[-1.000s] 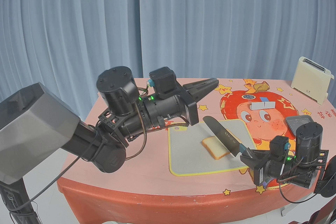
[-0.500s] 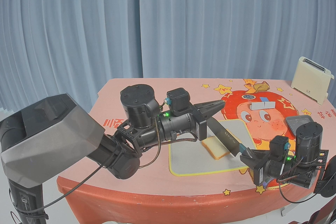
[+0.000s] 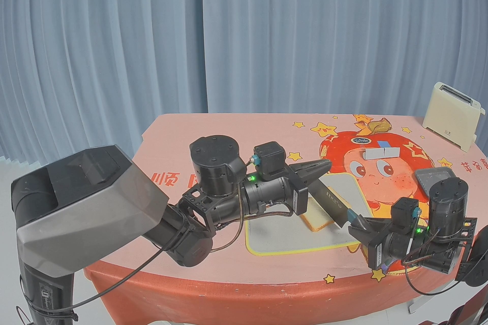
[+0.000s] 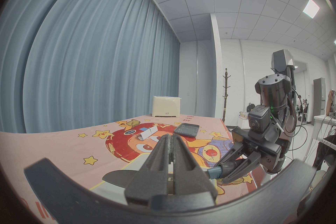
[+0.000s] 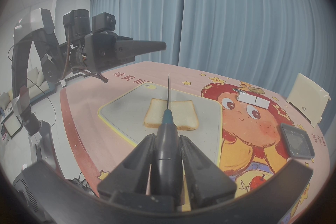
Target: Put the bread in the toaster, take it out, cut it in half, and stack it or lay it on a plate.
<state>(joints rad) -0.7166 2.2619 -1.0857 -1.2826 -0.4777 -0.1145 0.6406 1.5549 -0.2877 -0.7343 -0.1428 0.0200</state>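
Observation:
A slice of bread (image 3: 319, 222) (image 5: 183, 114) lies flat on the grey cutting board (image 3: 277, 232) (image 5: 120, 112). My right gripper (image 3: 358, 225) (image 5: 167, 146) is shut on the handle of a knife (image 3: 329, 199) (image 5: 168, 93). The blade stands edge-down over the middle of the slice. Whether it touches the bread cannot be told. My left gripper (image 3: 325, 167) (image 4: 171, 140) is shut on nothing and hovers over the board's far side, just beside the blade and above the bread. The cream toaster (image 3: 453, 123) (image 5: 308, 98) stands at the far right corner.
A dark square plate (image 3: 432, 174) (image 5: 296, 136) lies to the right of the board, close to my right arm. A small white block (image 3: 382, 153) rests on the printed tablecloth behind the board. The table's left half is bare cloth.
My left arm has swung right and down, bringing its shut gripper from beyond the board's left corner to beside the knife blade. The right arm and knife have kept still.

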